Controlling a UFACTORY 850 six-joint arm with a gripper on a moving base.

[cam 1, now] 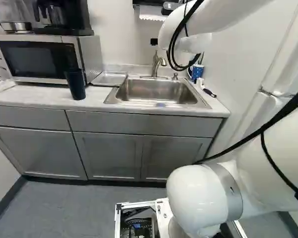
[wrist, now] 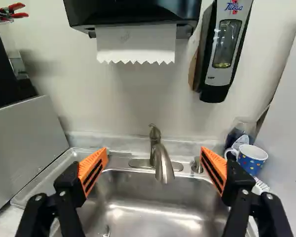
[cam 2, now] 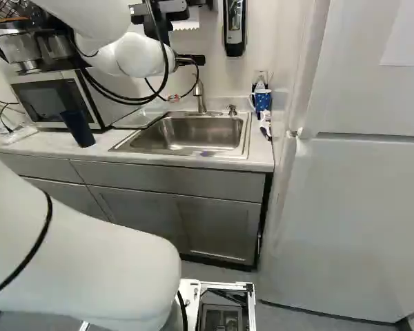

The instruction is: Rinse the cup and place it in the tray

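Gripper (cam 2: 191,60): we recorded it released, fingers spread wide before the faucet (wrist: 163,160).
Dark cup (cam 1: 75,84): we located it upright on the counter (cam 1: 39,96), near the microwave (cam 1: 37,58).
Spotted mug (wrist: 252,158): we noted it near the sink (cam 1: 154,93).
Tray (cam 1: 109,79): we observed it beside the sink.

"Tulsa" lettering (wrist: 234,7) (blue script), on soap dispenser (wrist: 219,76)

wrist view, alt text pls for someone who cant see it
An open, empty gripper with orange pads faces a steel sink and faucet. A paper towel dispenser and soap dispenser hang on the wall behind; a dotted blue mug and metal tray flank the sink.
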